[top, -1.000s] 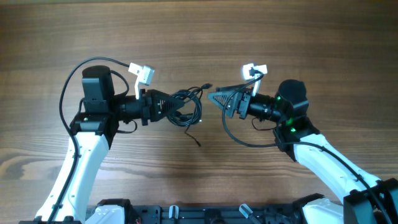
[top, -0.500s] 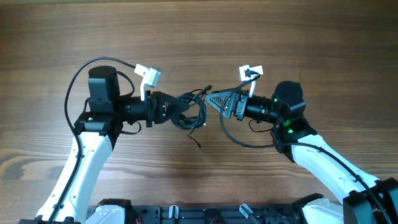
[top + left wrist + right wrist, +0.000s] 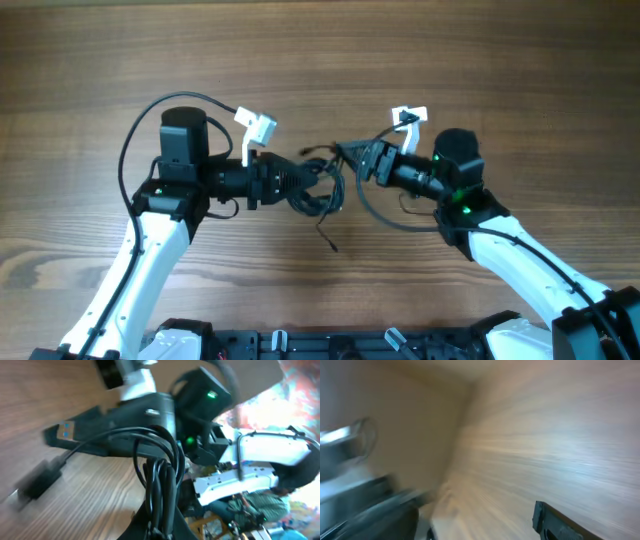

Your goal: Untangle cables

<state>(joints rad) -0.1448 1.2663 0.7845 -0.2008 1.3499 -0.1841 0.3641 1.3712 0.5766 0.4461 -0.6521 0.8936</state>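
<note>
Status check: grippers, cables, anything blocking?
Left gripper shut on cables. Right gripper beside them, grip unclear. One loose end hangs above the table.

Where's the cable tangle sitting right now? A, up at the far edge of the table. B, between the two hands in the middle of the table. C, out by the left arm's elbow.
B: the cables are bunched at the tip of the left hand, with the right hand close on their other side.

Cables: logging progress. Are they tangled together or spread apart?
Tangled. The cables form one dark clump at the left gripper; the left wrist view shows several strands bundled together.
</note>
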